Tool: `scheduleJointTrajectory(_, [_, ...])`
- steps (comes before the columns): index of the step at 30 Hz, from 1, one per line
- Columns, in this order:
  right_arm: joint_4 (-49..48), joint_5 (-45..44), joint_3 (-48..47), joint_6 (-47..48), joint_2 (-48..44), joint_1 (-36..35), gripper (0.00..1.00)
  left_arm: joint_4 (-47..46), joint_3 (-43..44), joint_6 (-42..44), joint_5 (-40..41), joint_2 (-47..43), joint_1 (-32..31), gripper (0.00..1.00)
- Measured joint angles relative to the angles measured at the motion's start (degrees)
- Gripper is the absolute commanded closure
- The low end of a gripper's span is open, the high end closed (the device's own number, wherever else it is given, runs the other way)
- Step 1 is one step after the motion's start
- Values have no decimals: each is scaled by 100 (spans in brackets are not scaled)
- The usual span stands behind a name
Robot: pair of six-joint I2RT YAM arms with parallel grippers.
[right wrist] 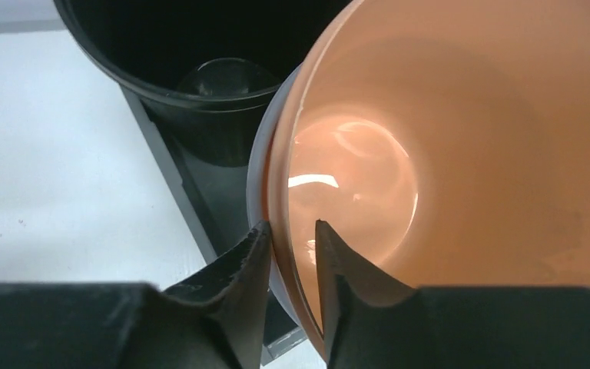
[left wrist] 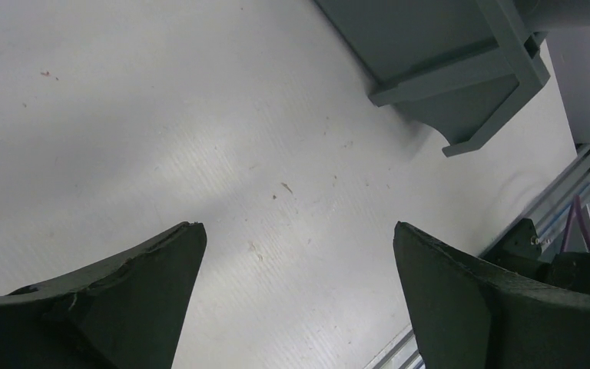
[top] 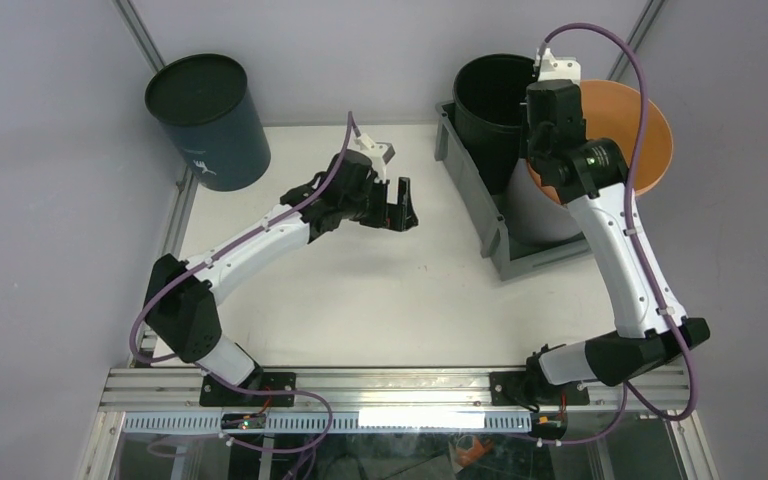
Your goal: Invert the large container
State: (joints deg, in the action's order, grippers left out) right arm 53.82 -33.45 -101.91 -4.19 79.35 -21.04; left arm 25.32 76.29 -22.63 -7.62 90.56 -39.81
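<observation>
Large container (top: 472,190) sits upright at the right rear of the desk (top: 360,290), holding a black bucket (top: 490,90) and an orange bucket (top: 650,120). Right fingers (right wrist: 238,261) are closing on the orange rim, perhaps the pale grey bucket (right wrist: 255,173) too; left fingers (left wrist: 146,284) are spread wide above the desk.

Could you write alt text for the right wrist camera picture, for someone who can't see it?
The right end effector straddles the nested rims of an orange bucket and the pale grey bucket around it. Beside them a black bucket stands in the large container, on a white table.
</observation>
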Motion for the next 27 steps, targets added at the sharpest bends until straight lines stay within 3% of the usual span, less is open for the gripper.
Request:
scheduleJointTrajectory(2, [7, 168, 2, 48, 70, 24, 72, -57, -238, -107, 7, -129, -26, 1])
scheduleJointTrajectory(7, [133, 448, -90, 142, 199, 85, 63, -162, -455, -391, -70, -341, -70, 1])
scheduleJointTrajectory(10, [195, 522, -140, 188, 356, 111, 71, -330, -339, -691, -291, -380, -181, 1])
scheduleJointTrajectory(13, [275, 551, -140, 240, 476, 114, 98, -577, -7, -1054, -494, -310, -310, 1])
scheduleJointTrajectory(21, [374, 944, -149, 92, 367, 120, 100, -2131, 1073, -2155, -973, 529, -645, 1])
scheduleJointTrajectory(27, [542, 1185, -203, -2, 232, 120, 100, -2885, 1624, -2730, -1438, 1685, -813, 1])
